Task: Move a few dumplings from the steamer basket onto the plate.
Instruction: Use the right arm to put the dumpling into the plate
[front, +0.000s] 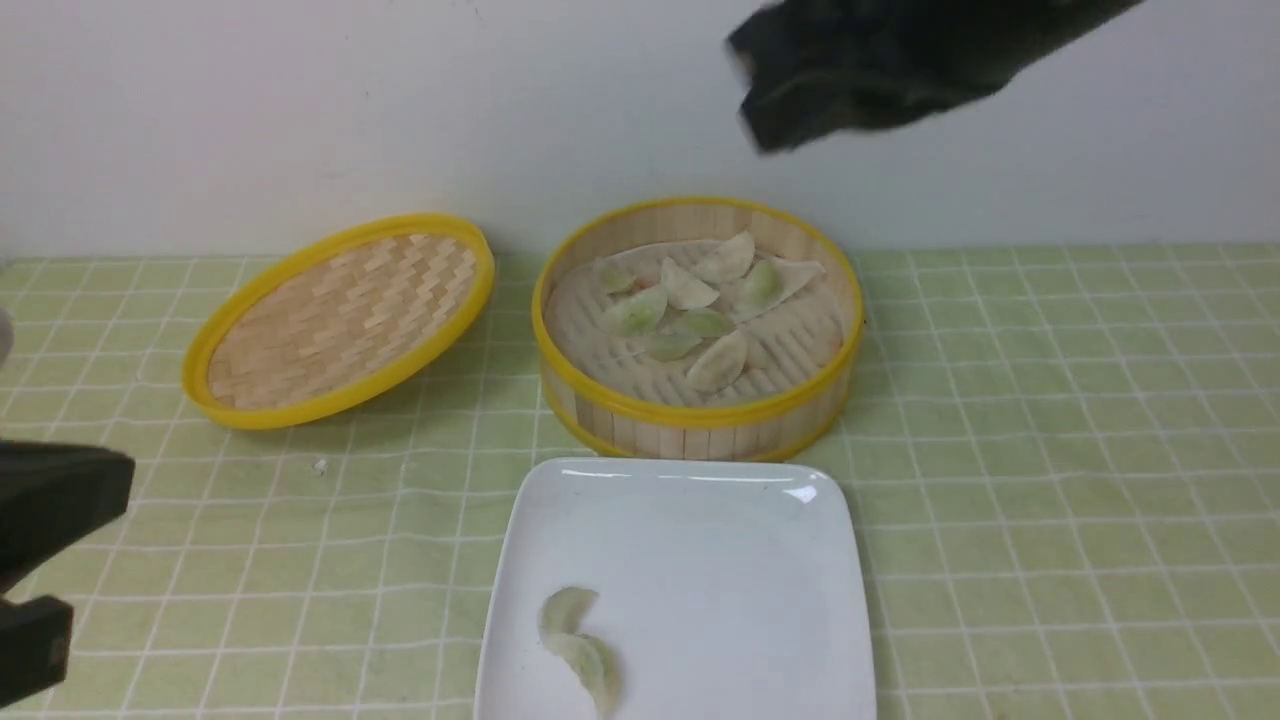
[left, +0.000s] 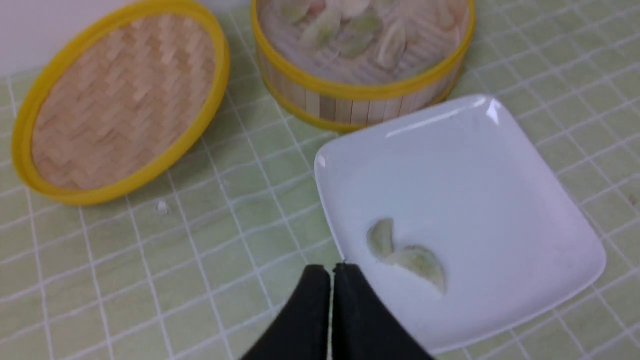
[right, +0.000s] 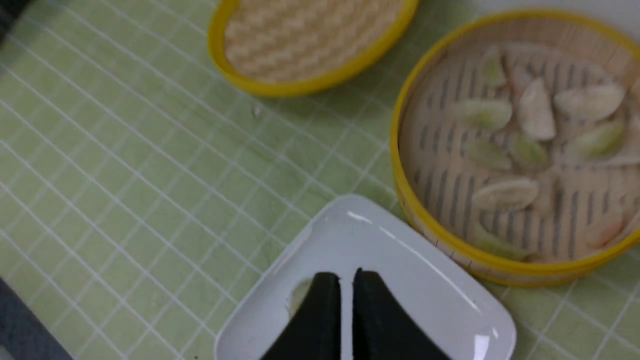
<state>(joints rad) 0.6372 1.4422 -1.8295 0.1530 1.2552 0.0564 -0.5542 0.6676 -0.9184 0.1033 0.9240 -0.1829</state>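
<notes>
The steamer basket (front: 700, 432) stands at the back middle with several dumplings (front: 690, 292) on its liner. In front of it lies the white plate (front: 700, 560), and two dumplings (front: 582, 640) rest touching each other near its front left corner. High above the basket, my right arm (front: 860, 70) shows as a dark blur. In the right wrist view my right gripper (right: 346, 275) hangs shut and empty over the plate (right: 400, 260), partly hiding a dumpling (right: 298, 297). My left gripper (left: 331, 270) is shut on nothing high above the table at the far left.
The woven lid (front: 340, 315) with its yellow rim leans tilted at the back left, next to the basket. A green checked cloth (front: 1050, 450) covers the table. A small white crumb (front: 320, 465) lies in front of the lid.
</notes>
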